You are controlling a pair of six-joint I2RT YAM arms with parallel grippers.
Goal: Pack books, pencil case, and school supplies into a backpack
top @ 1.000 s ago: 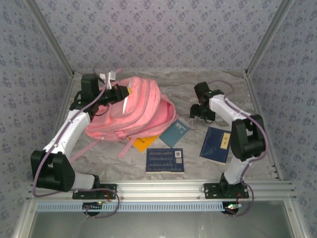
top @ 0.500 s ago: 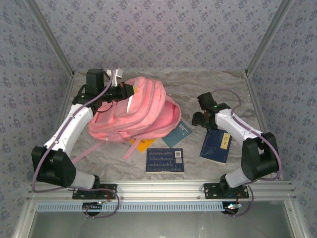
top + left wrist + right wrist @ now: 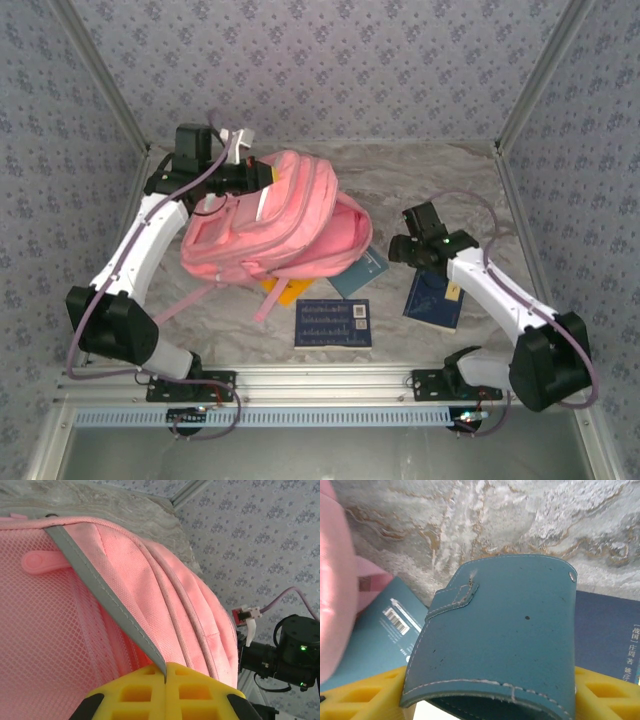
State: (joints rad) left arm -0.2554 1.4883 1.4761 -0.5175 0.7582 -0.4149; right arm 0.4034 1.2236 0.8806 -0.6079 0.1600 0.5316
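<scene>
**A:** Which step is this?

**B:** Loading the pencil case, by my reading. The right fingers (image 3: 605, 690) are clenched on a small teal-blue pencil case with a stitched cover and a flap tab (image 3: 505, 630). It is held clear of the marble-patterned counter (image 3: 430, 175), right of centre and just beside the large pink fabric backpack (image 3: 280, 235).

**A:** And the other arm?

**B:** The left fingers (image 3: 135, 692) are pinched tight on a grey trim strip (image 3: 100, 585) at the backpack's far-left end, and that end looks lifted. The backpack sits left of centre, closer to the far-left corner than to the near edge.

**A:** What lies outside it?

**B:** 4 flat books.
- A yellow-orange book (image 3: 290, 292) is partly under the backpack's near side.
- A flat teal book with a barcode (image 3: 362, 272) is at the backpack's right end.
- A dark navy book with pale print (image 3: 333, 323) lies by the middle of the near edge.
- A 2nd navy book (image 3: 437, 297) lies under the right forearm.

**A:** Next move?

**B:** I judge the held pencil case has to travel left to the backpack's mouth, which seems to face right. It should go in edge-first and then be released. The left grip needs to hold the rim up so the opening does not sag. I cannot tell whether the mouth gapes wide enough.
</scene>
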